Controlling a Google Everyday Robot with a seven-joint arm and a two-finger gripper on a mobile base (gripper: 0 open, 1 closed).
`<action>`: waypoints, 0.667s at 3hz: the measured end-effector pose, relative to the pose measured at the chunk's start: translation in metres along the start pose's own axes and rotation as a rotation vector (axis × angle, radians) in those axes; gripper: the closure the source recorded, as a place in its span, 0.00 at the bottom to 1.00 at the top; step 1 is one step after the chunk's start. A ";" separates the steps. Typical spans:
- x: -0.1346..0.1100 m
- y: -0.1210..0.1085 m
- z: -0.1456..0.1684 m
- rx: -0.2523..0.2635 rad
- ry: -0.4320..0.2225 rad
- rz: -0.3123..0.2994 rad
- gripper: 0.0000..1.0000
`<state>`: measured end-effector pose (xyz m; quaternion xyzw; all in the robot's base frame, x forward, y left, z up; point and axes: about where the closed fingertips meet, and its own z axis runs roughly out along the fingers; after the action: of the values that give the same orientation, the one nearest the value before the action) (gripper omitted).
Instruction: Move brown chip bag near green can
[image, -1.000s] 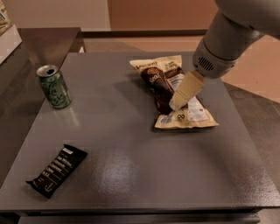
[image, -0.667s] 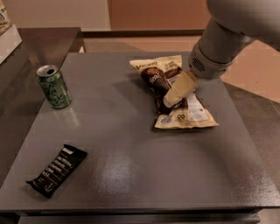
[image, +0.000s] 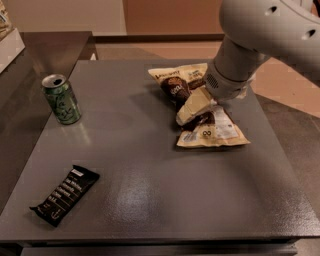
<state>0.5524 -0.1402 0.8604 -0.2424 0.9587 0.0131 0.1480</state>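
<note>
The brown chip bag (image: 212, 131), a crinkly cream-yellow foil pouch with a dark brown centre panel and a white label, lies flat on the right half of the wide dark grey counter (image: 150, 185), its length running away from the camera. It looks light, soft and air-filled. The film would likely crumple under pressure, slide easily on the smooth top, and the chips inside could break if pinched hard. The best hold is probably a gathered fold at the waist or a sealed end seam, lifted rather than dragged.

The pale grey robot arm (image: 260, 35) reaches in from the upper right. Its cream-coloured gripper (image: 192, 109) is down over the middle of the bag, against the brown panel. It is not yet closed on the film, but how far open it is cannot be told.

The small green drink can (image: 61, 99), with pale swirls and a silver top, stands upright near the left edge, well apart from the bag. A flat black snack bar with white lettering (image: 65, 194) lies at the front left.
</note>
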 end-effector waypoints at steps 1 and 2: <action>-0.002 0.009 0.014 -0.037 0.023 0.014 0.16; -0.004 0.017 0.019 -0.066 0.033 0.013 0.39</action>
<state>0.5533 -0.1212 0.8426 -0.2410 0.9616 0.0416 0.1243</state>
